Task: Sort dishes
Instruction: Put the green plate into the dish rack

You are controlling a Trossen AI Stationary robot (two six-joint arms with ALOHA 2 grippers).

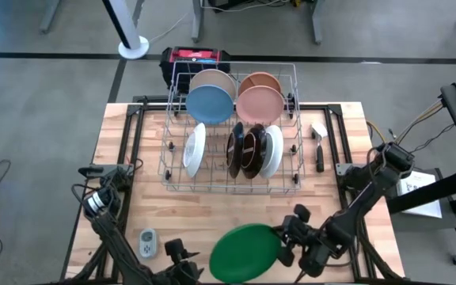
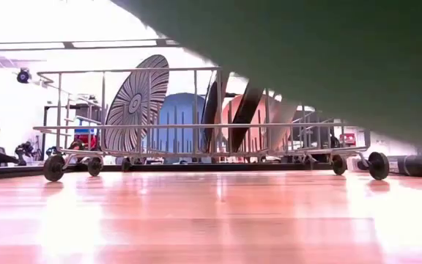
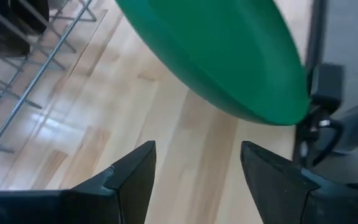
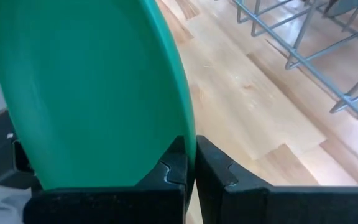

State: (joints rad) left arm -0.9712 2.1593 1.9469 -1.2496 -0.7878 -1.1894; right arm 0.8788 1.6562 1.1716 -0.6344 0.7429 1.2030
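Observation:
A large green plate (image 1: 244,252) hangs over the table's near edge, clear of the wood, and its underside fills the top of the low view (image 2: 328,66). My right gripper (image 1: 285,241) is shut on its right rim. My left gripper (image 1: 182,257) stands open just left of the plate, its fingers (image 3: 135,174) apart with nothing between them; the plate (image 3: 229,56) lies ahead of them. The silver wire rack (image 1: 169,170) at the table's middle holds blue (image 1: 210,104), pink (image 1: 260,104), tan (image 1: 212,79), white (image 1: 195,149) and dark brown (image 1: 248,150) dishes standing on edge. My right gripper pinches the green plate's rim (image 4: 188,146) between its two fingers, one on the upper face and one on the underside. The fingers come from the table's right, slanting down. The plate is lifted clear of the table and tilted.
A small grey gadget (image 1: 147,242) lies at the near left of the table. A dark-handled tool (image 1: 320,150) lies right of the rack. A red and black case (image 1: 195,57) sits beyond the far edge. Bare wood (image 1: 212,210) stretches between the rack and the plate.

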